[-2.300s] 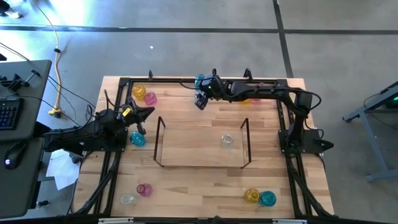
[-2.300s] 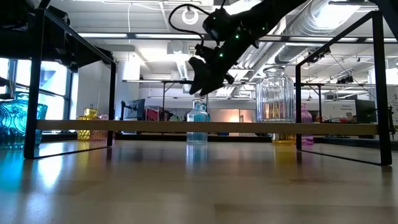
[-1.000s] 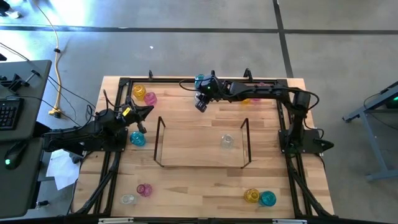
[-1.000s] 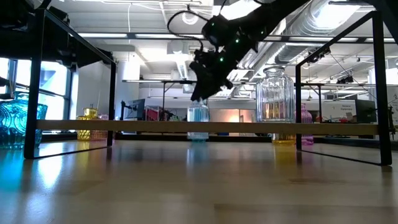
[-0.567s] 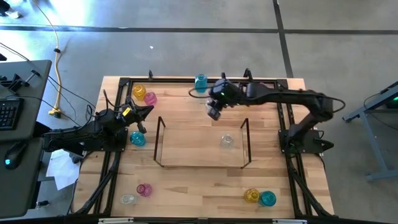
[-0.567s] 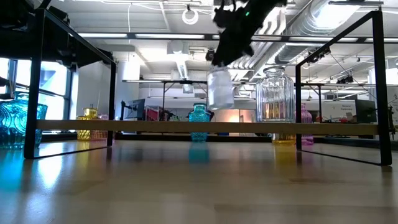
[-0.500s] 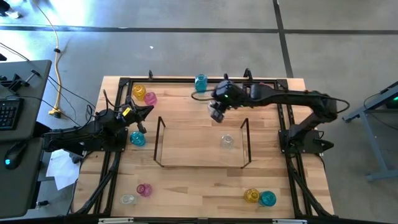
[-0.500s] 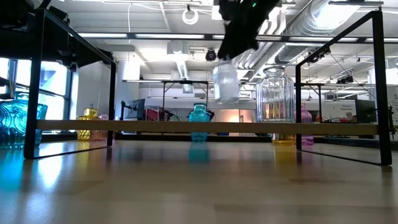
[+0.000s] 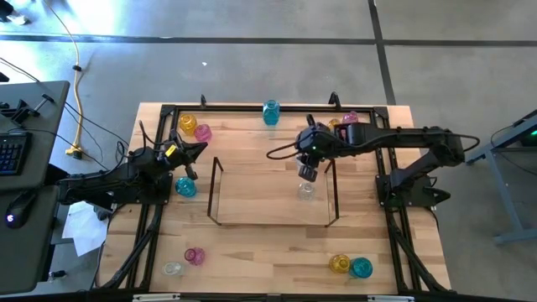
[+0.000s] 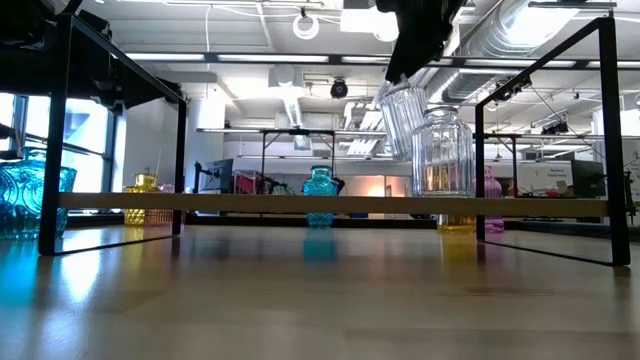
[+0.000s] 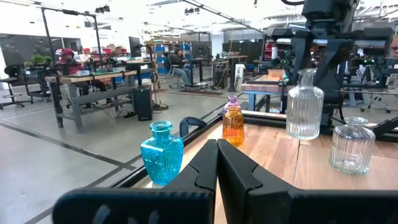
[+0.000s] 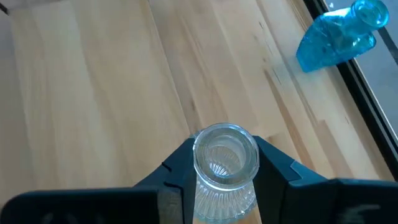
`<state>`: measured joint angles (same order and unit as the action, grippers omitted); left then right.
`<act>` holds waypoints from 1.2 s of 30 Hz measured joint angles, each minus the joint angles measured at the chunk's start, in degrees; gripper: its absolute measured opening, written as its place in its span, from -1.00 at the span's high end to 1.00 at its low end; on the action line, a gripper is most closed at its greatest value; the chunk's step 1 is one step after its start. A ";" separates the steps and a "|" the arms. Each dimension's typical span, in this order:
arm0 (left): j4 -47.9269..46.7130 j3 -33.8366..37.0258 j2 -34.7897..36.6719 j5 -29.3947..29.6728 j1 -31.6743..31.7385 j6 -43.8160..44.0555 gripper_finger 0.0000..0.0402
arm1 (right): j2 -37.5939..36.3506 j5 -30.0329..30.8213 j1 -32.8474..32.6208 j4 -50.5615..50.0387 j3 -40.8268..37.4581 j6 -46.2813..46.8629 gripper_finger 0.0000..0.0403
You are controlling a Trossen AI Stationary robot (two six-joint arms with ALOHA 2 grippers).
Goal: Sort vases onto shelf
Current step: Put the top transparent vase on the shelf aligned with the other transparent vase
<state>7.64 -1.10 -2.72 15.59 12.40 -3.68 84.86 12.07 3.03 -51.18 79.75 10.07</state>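
Observation:
My right gripper (image 9: 308,167) is shut on a clear ribbed vase (image 10: 403,118) and holds it in the air over the right end of the shelf (image 9: 252,197). A second clear vase (image 9: 306,191) stands on its base on the shelf just below it. The shelf shows in the low view as a flat board (image 10: 250,202) between wire end frames. My left gripper (image 9: 201,149) rests shut at the table's left side beside a teal vase (image 9: 185,187). Other vases stand about the table. My right gripper pinches the clear vase between its two fingers (image 12: 180,167), on opposite sides just under the rim (image 12: 225,163). The fingers come slanting down from above. The vase hangs below them, lifted clear and tilted, its mouth up.
A teal vase (image 9: 271,111) stands at the far edge. Yellow (image 9: 188,123) and pink (image 9: 203,132) vases stand far left, and pink (image 9: 350,118) far right. Pink (image 9: 195,255) and clear (image 9: 174,268) stand near left, yellow (image 9: 339,263) and teal (image 9: 362,268) near right. A black frame (image 9: 168,109) borders the table.
My right gripper has risen from beside the teal vase at the far edge and swung toward the table's near and right side, carrying the clear vase over the shelf's right end. The vase has come lifted clear and now tilts.

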 joint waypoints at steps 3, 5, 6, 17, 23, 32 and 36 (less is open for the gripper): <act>-0.02 0.00 0.00 0.00 -0.02 0.01 1.00 | 0.46 0.40 -0.20 0.41 -0.22 0.28 0.54; -0.03 0.00 0.00 0.00 -0.02 0.20 1.00 | 0.31 -0.11 -0.14 2.80 -2.71 0.59 0.54; -0.04 0.00 -0.02 -0.02 0.00 0.20 1.00 | 0.06 -0.33 -0.13 3.72 -4.35 1.39 0.54; 0.25 0.00 -0.01 0.00 -0.02 0.19 1.00 | -7.52 -1.41 -0.87 12.21 -15.13 5.30 0.54; 0.46 0.00 0.00 0.00 0.00 0.15 1.00 | -8.14 -1.57 -1.20 12.61 -17.58 5.08 0.54; 0.46 0.01 0.00 0.02 0.00 0.17 1.00 | -8.15 -1.83 -1.20 15.20 -20.57 6.58 0.54; 0.46 0.00 0.00 0.02 0.00 0.17 1.00 | -8.15 -2.11 -1.20 15.01 -20.57 7.16 0.54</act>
<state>8.10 -1.10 -2.72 15.62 12.40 -3.51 76.71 9.96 1.83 -36.17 59.18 17.23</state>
